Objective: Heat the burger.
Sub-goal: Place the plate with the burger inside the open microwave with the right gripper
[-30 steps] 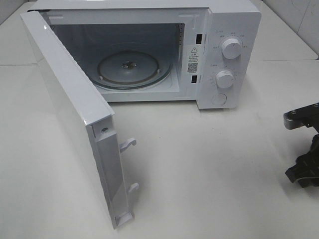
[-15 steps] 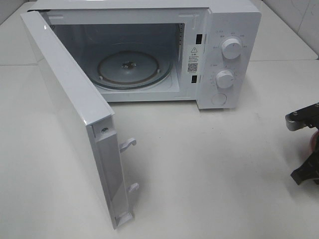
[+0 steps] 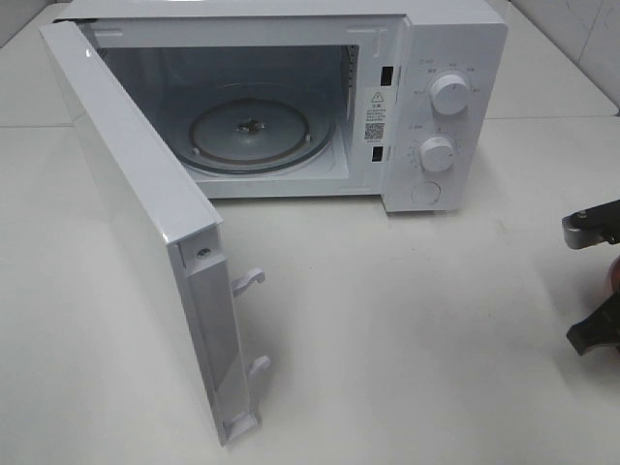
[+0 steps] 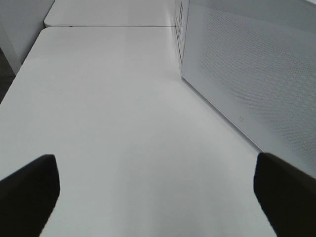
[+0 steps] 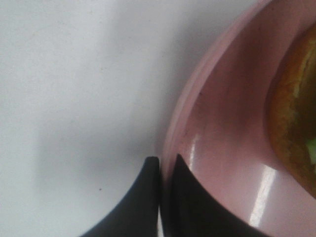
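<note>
Out on the left, the left gripper (image 4: 157, 170) is held spread wide above the table (image 4: 123, 98), with nothing between its fingers. In the middle, the microwave (image 3: 455, 68) is seen with its door (image 3: 136, 213) swung open and the glass turntable (image 3: 257, 131) exposed. Far right, the rim of the pink plate (image 5: 222, 148) is pinched by the right gripper (image 5: 165, 160), and the burger (image 5: 294, 123) is seated on that plate.

Open across the bare tabletop (image 3: 407, 320) in front of the microwave (image 3: 455, 58), straight into its cavity above the glass turntable (image 3: 257, 131); blocked on the left by the swung-out door (image 3: 136, 213), with latch hooks (image 3: 248, 281) jutting from its edge
</note>
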You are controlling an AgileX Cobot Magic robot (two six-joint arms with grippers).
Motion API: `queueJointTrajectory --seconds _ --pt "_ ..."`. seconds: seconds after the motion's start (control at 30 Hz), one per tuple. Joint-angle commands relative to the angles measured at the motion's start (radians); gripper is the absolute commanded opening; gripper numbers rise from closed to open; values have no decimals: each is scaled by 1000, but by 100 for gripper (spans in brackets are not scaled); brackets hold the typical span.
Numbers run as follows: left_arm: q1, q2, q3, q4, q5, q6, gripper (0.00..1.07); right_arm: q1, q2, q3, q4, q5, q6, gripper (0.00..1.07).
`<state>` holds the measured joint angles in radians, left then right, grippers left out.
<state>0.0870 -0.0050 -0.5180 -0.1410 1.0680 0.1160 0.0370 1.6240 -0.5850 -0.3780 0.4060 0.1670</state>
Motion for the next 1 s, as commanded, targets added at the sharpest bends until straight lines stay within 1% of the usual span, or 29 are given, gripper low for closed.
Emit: queueJointTrajectory --seconds 0.03,0.13,0.2,0.23,0.3,0.4,0.47,0.5,0.57,0.77,0.83,0.93,1.0 --pt "1 -14 2 1 2 -4 101 40 -20 5 -63 62 111 0" --pt "1 -14 2 1 2 -4 101 51 -20 5 -80 77 134 0" --pt "1 -14 2 1 2 -4 101 100 -20 5 -135 127 219 0" --pt "1 -14 2 1 2 -4 101 100 -20 5 -135 127 219 0" --pt "1 -14 2 1 2 -4 101 136 -20 5 -176 149 285 0" --pt "1 -14 2 1 2 -4 101 149 -20 5 -189 159 312 0" --pt "1 -14 2 1 2 -4 101 195 -30 5 -230 205 393 0" --pt "1 -14 2 1 2 -4 101 195 -30 5 -230 205 393 0" --pt "1 -14 2 1 2 -4 101 232 -42 5 -260 250 427 0" --pt "1 -14 2 1 2 -4 101 269 -57 5 -267 292 451 0" --pt "1 -14 2 1 2 -4 101 317 -83 5 -282 330 458 0" --pt "1 -14 2 1 2 -4 101 328 -91 5 -284 336 457 0" --pt "1 -14 2 1 2 -4 101 380 -137 5 -289 390 453 0"
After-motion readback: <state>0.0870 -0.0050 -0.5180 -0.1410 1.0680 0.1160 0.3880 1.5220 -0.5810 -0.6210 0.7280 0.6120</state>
